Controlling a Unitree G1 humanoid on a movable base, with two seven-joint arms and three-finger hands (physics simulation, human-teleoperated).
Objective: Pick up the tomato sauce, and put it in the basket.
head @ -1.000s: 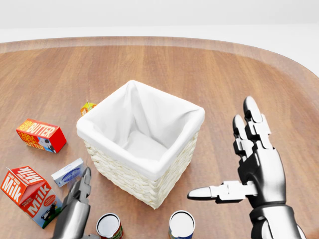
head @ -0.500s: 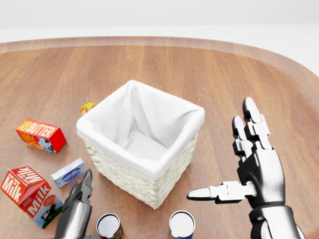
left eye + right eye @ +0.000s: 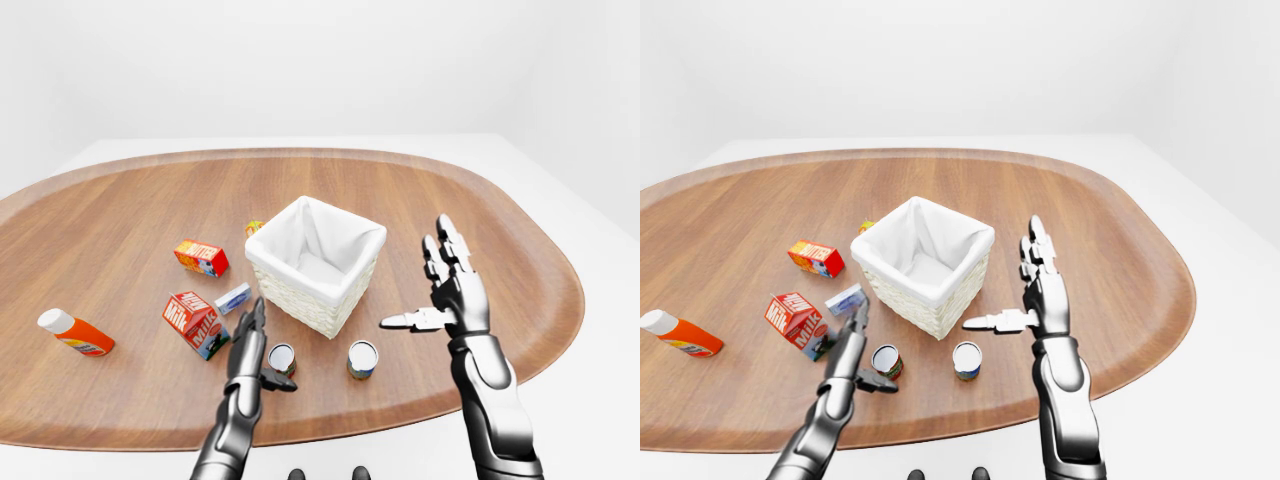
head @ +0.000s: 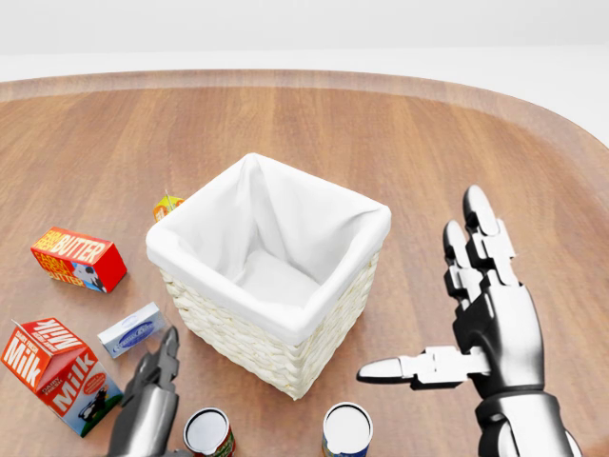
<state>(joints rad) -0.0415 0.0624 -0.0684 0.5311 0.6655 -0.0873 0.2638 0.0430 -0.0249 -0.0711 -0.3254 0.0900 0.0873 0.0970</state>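
Right hand: my right hand [image 4: 476, 314] is fully open, fingers straight up and thumb pointing toward the view's left; it holds nothing and touches nothing, hovering over the desk [image 3: 120, 220] to the right of the basket [image 4: 271, 276].
Left hand: my left hand [image 3: 250, 345] is open too, fingers extended upward, thumb reaching toward the red-labelled can; I cannot tell from here whether the thumb touches it.
Tomato sauce: I take the red-labelled can [image 4: 209, 433] to be the tomato sauce; it stands upright on the desk just below the basket, just right of my left hand, not gripped.
Second can: a blue-labelled can [image 4: 346, 430] stands near it, to its right.
Basket: white-lined wicker, nothing visible inside.
Other items: milk carton [image 4: 57, 373], butter box [image 4: 78, 259], a small blue-white box [image 4: 128, 329], an orange bottle [image 3: 75, 333] well to the left.
Hard to make out: both cans are cut off by the head view's bottom edge; a small orange-yellow pack [image 4: 168, 206] sits partly behind the basket; I cannot read the can labels.
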